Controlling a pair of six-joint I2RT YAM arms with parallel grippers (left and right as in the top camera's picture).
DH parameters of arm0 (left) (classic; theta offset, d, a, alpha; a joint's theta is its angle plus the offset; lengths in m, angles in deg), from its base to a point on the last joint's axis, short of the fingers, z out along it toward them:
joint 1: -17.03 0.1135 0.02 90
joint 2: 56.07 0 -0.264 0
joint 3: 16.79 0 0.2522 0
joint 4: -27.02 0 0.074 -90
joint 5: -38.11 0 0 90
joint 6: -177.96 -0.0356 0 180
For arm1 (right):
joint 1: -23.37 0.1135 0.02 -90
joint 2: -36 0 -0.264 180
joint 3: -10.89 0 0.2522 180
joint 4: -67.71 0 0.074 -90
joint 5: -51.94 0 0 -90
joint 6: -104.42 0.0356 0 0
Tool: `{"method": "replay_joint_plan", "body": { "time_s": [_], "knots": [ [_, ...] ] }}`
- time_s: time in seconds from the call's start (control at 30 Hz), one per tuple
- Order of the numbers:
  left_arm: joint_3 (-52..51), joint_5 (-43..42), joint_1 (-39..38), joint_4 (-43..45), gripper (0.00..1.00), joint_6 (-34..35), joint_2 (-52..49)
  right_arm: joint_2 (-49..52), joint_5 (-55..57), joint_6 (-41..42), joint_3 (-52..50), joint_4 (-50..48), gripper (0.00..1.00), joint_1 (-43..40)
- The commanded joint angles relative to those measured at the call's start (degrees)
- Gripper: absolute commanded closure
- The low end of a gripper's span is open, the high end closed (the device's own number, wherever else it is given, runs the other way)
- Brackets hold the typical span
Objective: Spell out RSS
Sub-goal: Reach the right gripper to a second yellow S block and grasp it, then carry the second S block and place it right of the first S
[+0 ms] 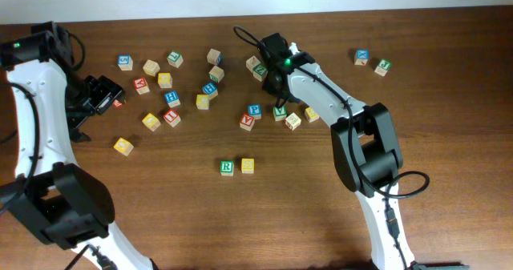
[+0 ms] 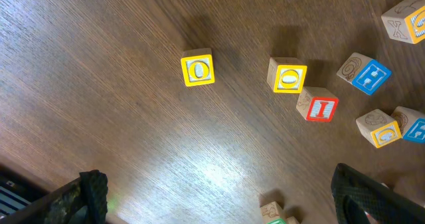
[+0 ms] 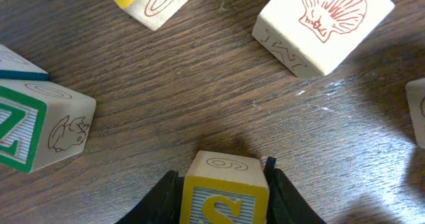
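Right gripper [image 3: 222, 184] is mostly cut off at the bottom edge of its wrist view. Only its two black fingers [image 3: 165, 196] show, closed snug on either side of a yellow-framed wooden S block [image 3: 224, 189]. The lower half of that block runs out of frame. Can't tell whether it is lifted or resting on the dark wooden table [image 1: 321, 198].

Overhead, the held block can't be made out. The black wrist housing with the green light covers it, upper centre of frame among the scattered blocks.

Near the held block but not touching it are a plain wooden block with a red shell drawing [image 3: 325, 24] at upper right and a green-framed Z block [image 3: 33, 131], clipped by the left edge.

Lower centre overhead, a green R block [image 1: 227, 167] sits just beside a yellow-faced block [image 1: 248, 165], R on the left. The yellow one's letter is too small to read for sure.

Right arm comes up from the lower right, bends at an elbow at right centre, and reaches up-left into the cluster.

Left arm rises from the lower left, runs up the left edge and folds back inward. Left gripper [image 1: 100, 95] is at upper left, beside a small red block [image 1: 118, 103].

In the left wrist view only the left finger tips [image 2: 89, 196] show, in the bottom corners. They are spread wide with a green-faced block and another block partly showing between them at the bottom edge. A lone yellow O block [image 2: 198, 70] lies in the upper middle of that view.
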Motion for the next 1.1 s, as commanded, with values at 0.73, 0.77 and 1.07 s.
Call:
{"method": "replay_joint_plan", "body": {
  "time_s": [0.73, 0.77, 1.07],
  "knots": [
    [0.3, 0.2, 0.0, -0.1, 0.01, 0.6, 0.8, -32.5, -15.2, -12.8, -36.4, 4.9, 0.71, 10.3],
    [0.2, 0.2, 0.0, -0.1, 0.01, 0.6, 0.8, -32.1, -15.3, -12.8, -38.2, 2.3, 0.71, 10.3],
    [0.2, 0.2, 0.0, -0.1, 0.01, 0.6, 0.8, -27.0, -13.9, -12.8, -40.1, -5.3, 0.71, 14.6]
  ]
}}
